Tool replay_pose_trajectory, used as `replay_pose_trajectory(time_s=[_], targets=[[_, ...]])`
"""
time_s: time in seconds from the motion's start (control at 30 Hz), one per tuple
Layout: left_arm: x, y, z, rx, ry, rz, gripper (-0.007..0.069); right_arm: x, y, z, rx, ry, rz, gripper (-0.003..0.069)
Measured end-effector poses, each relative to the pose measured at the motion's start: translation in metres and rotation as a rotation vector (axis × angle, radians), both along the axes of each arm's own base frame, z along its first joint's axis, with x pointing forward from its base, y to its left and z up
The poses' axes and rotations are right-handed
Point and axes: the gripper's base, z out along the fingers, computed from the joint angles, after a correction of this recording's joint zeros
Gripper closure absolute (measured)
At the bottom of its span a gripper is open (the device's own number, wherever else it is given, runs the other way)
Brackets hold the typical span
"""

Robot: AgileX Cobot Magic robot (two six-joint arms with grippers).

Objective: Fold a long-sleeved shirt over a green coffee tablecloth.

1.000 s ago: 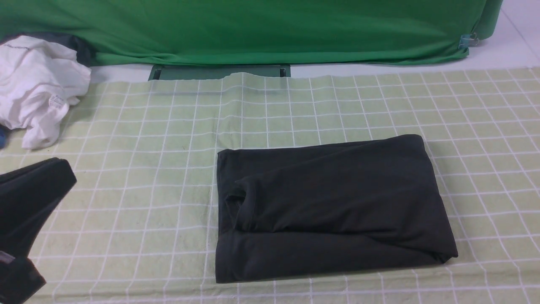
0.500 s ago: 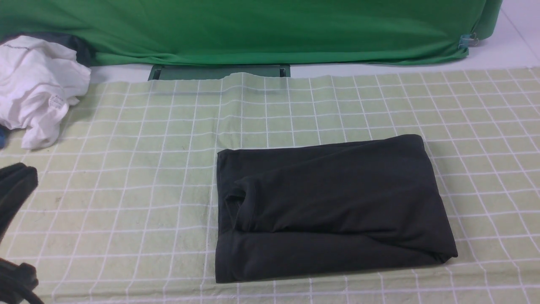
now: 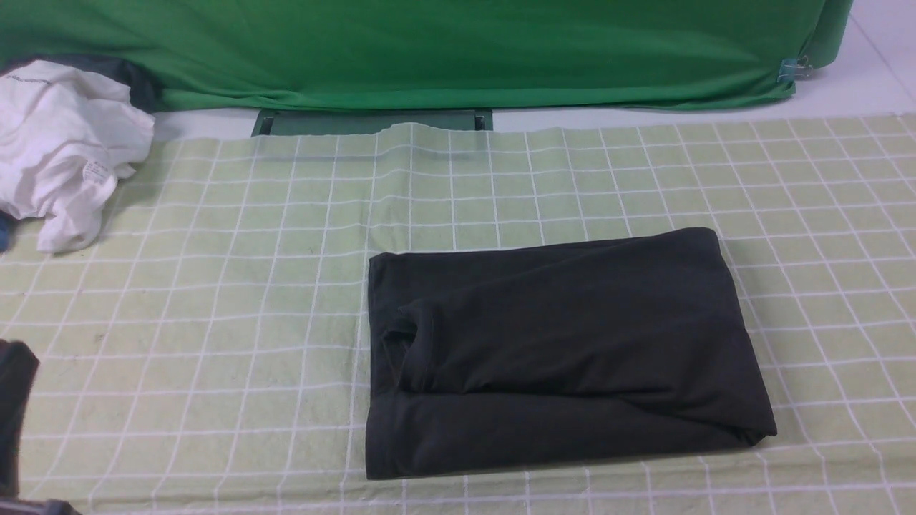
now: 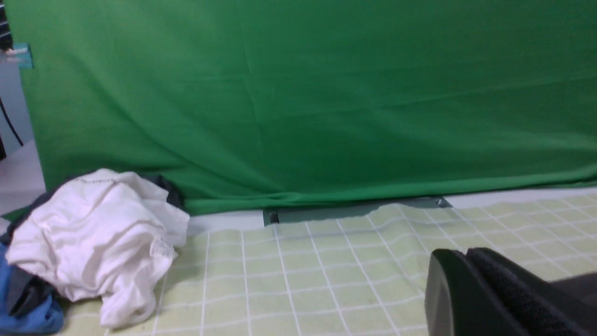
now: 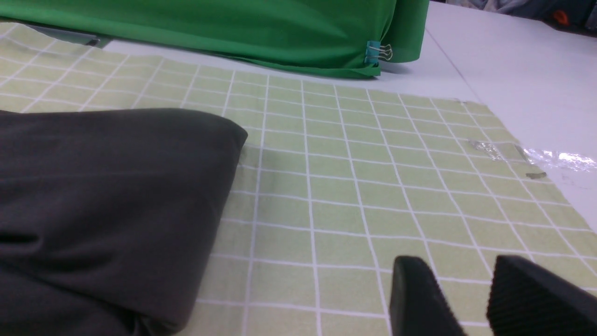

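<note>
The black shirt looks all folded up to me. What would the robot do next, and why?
Probably just finish pulling both arms clear. The long-sleeved shirt lies as a compact rectangle on the green coffee tablecloth; the left gripper is shut and empty, the right gripper open, touching nothing.

Folded black shirt (image 3: 558,350) on gridded tablecloth (image 3: 236,286)

We see the left gripper (image 3: 14,415) withdrawn toward the near left edge of the green coffee tablecloth (image 3: 215,300); only a dark sliver of it remains in the front view.
</note>
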Motion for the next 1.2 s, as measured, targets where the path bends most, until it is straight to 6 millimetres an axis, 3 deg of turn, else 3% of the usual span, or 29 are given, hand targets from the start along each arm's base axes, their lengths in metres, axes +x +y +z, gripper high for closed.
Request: replay_pose_trajectory(time_s=[0.1, 0.33, 1.2], targets=[[-0.001, 0.000, -0.028, 0.002, 0.031, 0.001, 0.0611, 0.000, 0.000, 0.000, 0.000, 0.000, 0.000, 0.0419], [-0.002, 0.000, -0.038, 0.026, 0.113, 0.007, 0.0611, 0.000, 0.000, 0.000, 0.000, 0.000, 0.000, 0.0419], [-0.002, 0.001, -0.044, 0.063, 0.170, 0.007, 0.0610, 0.000, 0.000, 0.000, 0.006, 0.000, -0.001, 0.0419]])
